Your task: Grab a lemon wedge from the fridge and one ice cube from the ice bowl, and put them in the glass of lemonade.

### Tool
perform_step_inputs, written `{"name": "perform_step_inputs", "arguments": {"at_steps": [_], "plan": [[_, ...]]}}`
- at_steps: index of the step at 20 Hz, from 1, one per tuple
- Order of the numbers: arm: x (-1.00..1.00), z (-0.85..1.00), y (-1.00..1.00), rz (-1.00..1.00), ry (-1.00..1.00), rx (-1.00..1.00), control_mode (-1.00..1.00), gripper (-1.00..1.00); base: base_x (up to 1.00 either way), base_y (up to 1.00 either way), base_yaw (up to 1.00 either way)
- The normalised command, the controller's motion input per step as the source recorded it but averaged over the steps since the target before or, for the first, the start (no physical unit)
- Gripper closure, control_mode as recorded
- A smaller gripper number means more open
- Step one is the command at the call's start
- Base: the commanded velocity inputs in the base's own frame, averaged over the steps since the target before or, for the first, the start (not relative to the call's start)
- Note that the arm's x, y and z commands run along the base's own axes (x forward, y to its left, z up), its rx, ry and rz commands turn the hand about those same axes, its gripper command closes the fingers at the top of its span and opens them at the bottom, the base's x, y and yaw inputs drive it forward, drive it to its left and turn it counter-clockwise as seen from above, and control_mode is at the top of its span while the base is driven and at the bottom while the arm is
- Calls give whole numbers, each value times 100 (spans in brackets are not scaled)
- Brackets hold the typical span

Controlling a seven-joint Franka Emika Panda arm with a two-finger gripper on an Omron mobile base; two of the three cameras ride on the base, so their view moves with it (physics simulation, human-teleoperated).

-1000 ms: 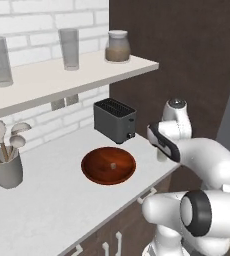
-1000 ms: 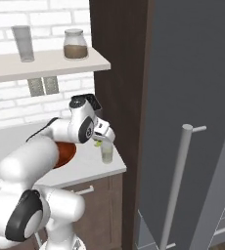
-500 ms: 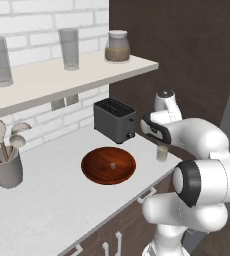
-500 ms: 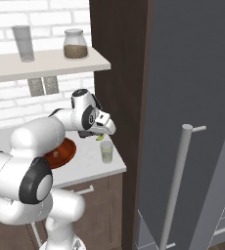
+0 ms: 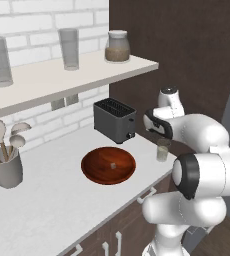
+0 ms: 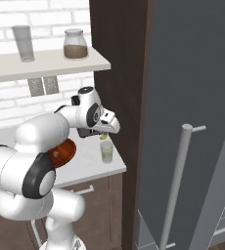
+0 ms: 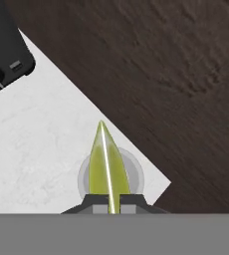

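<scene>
Shifted over slightly — gripper [image 6: 104,136] now directly above glass of lemonade [image 6: 106,152], pinching lemon wedge [image 7: 107,167] (release next, likely); ice cube [image 5: 112,165] still pending.

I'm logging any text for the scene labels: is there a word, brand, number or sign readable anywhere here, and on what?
None: no readable text anywhere.
The toaster, jar, shelf glasses and fridge carry no lettering or markings.
</scene>
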Motion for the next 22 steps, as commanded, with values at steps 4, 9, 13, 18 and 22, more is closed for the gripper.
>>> {"name": "perform_step_inputs", "arguments": {"at_steps": [4,9,13,18,22], "plan": [[0,-25,4,0,0,0,-100,100,0,0,0],[0,-46,0,0,0,0,-100,100,0,0,0],[0,-8,-5,0,0,0,-100,100,0,0,0],[5,0,0,0,1,0,-100,100,0,0,0],[5,0,0,0,1,0,-100,100,0,0,0]]}}
